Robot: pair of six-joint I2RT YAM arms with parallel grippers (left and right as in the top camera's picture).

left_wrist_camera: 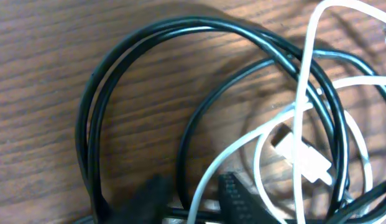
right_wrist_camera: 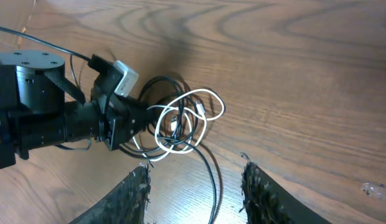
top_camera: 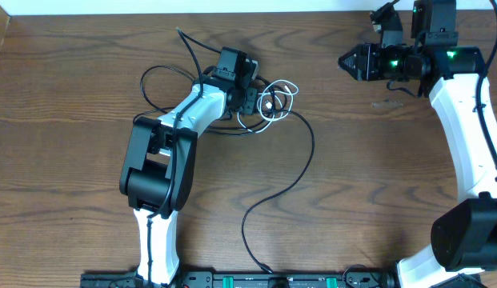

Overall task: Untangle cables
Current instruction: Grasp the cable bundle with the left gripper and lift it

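Black cables (left_wrist_camera: 82,130) lie in loose loops on the left part of the brown wooden worktop (top_camera: 72,160), curling out beside the white left arm (top_camera: 164,152) that reaches across to them. In the left wrist view these black cords run doubled in a wide arc, with a thinner black strand curving inside it.

At the end of that arm, the left claw (top_camera: 250,98) sits right in the knot of cords near the middle of the worktop. Its dark fingers (left_wrist_camera: 239,196) show only at the bottom edge of the wrist view, partly blurred, with a white strand passing between them. I cannot tell whether they pinch it or merely straddle it.

Just to the right, the white cable (left_wrist_camera: 303,87) is coiled in several small loops that overlap the black ones, and its white plug (left_wrist_camera: 307,160) lies inside the coil. From the tangle a long black cord (top_camera: 313,144) swings out to the right and bends back toward the near edge.

Well apart, at the far right, the right claw (top_camera: 344,62) points toward the tangle, its jaws spread and empty.
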